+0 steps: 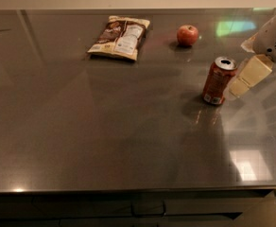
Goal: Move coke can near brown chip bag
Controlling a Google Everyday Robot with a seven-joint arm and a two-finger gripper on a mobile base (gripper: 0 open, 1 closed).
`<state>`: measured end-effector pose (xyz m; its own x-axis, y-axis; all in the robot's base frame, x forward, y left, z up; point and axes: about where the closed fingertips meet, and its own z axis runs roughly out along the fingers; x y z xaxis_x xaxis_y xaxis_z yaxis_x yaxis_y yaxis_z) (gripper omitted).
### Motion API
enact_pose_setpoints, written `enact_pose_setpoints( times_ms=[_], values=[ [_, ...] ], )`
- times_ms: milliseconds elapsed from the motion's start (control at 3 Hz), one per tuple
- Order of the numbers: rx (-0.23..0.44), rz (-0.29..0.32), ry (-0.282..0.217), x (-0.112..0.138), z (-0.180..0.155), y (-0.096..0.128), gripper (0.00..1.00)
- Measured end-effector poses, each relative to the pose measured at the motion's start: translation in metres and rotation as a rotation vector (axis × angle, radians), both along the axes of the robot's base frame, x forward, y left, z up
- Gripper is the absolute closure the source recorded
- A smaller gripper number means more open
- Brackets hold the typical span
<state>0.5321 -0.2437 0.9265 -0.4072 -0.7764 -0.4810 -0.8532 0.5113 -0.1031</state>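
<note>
The coke can (217, 81) stands upright on the dark steel table (105, 126), right of the middle. It is red with an opened silver top and a white patch near its base. The brown chip bag (119, 37) lies flat at the back, left of centre, far from the can. My gripper (244, 82) comes in from the right edge. Its cream tip is just right of the can, at about the can's height and close beside it. The frame does not show whether they touch. The gripper holds nothing.
A red apple (187, 35) sits at the back, between the bag and the can's side of the table. The table's front edge runs along the bottom. A pale wall stands behind the table.
</note>
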Motion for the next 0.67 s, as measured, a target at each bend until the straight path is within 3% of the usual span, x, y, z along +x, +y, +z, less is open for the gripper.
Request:
enact_pose_setpoints(
  times_ms=[667],
  values=[
    [0.081, -0.017, 0.041, 0.0071, -0.0239, 0.0103, 0.00]
  ],
)
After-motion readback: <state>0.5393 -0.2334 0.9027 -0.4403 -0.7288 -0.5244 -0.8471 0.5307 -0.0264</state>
